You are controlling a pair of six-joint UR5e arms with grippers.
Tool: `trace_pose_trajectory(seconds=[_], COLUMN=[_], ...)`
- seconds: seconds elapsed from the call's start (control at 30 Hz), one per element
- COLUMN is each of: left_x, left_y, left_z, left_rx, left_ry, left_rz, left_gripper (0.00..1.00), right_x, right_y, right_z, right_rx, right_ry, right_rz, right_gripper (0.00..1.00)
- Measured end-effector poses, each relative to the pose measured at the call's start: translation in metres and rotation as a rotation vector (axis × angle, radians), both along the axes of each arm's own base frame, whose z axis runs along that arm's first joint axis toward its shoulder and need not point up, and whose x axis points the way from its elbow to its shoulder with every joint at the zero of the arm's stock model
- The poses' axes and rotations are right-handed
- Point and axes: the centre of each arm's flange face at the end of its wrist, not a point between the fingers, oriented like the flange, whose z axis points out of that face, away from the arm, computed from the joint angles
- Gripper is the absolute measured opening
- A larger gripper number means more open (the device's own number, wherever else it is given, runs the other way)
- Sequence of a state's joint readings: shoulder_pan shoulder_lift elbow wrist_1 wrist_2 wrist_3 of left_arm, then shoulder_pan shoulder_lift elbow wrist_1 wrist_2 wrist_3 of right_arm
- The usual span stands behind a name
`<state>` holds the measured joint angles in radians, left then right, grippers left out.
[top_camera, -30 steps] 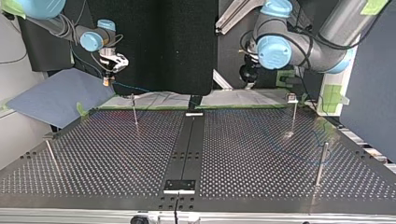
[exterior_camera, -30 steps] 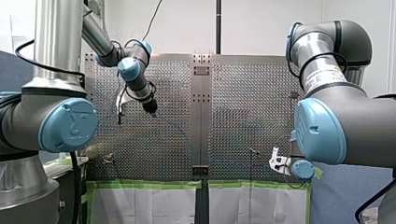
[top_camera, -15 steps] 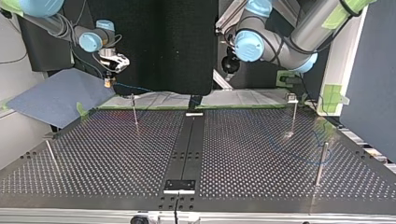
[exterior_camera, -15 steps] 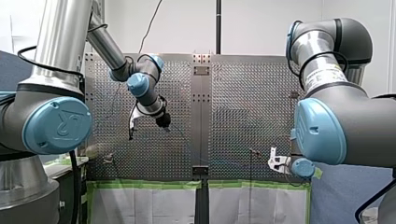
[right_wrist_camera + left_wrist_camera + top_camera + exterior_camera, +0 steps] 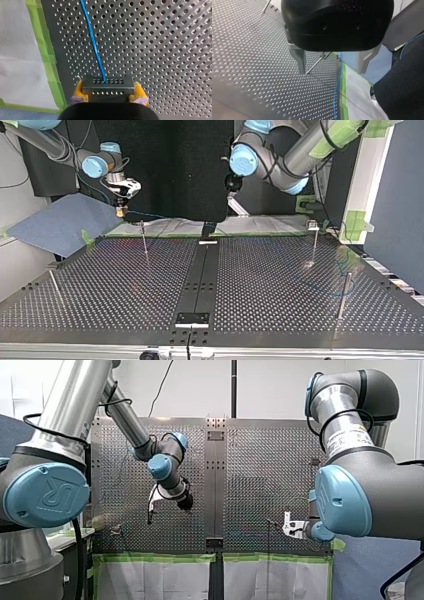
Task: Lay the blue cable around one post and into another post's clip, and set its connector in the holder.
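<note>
My right gripper [image 5: 107, 97] has yellow pads and is shut on a grey connector block [image 5: 107, 86]. The blue cable [image 5: 92, 37] runs out of that block across the perforated table. In the top view this gripper [image 5: 121, 211] hangs over the table's far edge at the left, beside a thin post [image 5: 144, 237], and the cable [image 5: 150, 215] trails right. A faint bend of cable [image 5: 322, 289] lies near the right posts [image 5: 345, 292]. My left gripper [image 5: 332, 71] is open and empty above the table, with a post [image 5: 317, 62] and cable [image 5: 337, 82] ahead.
Further posts stand at the top view's far right [image 5: 315, 242] and near left [image 5: 54, 285]. A black and white fixture [image 5: 192, 319] sits on the centre strip near the front edge. Green tape [image 5: 155, 558] lines the table's edge. A blue-grey sheet [image 5: 60, 222] lies beyond it.
My left arm has swung toward the table's middle, to the right and lower in the front view. My right gripper has crept a little toward the centre, still holding the connector.
</note>
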<state>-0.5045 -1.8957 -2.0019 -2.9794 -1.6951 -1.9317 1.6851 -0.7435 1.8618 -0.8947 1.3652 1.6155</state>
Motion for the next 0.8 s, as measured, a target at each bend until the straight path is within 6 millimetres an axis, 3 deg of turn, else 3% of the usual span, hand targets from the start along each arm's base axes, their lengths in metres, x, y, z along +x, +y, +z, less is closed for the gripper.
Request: trace_pose_trajectory(seconds=[0.8], left_x=[-0.038], left_y=[-0.085], left_z=[-0.071], left_rx=[0.045], left_ry=[-0.078], left_rz=[-0.249], left_gripper=[1.00], right_x=[0.012], right_y=[0.006], right_z=[-0.001], right_rx=[0.009], right_ry=[-0.001], right_rz=[0.030], right_gripper=[0.00])
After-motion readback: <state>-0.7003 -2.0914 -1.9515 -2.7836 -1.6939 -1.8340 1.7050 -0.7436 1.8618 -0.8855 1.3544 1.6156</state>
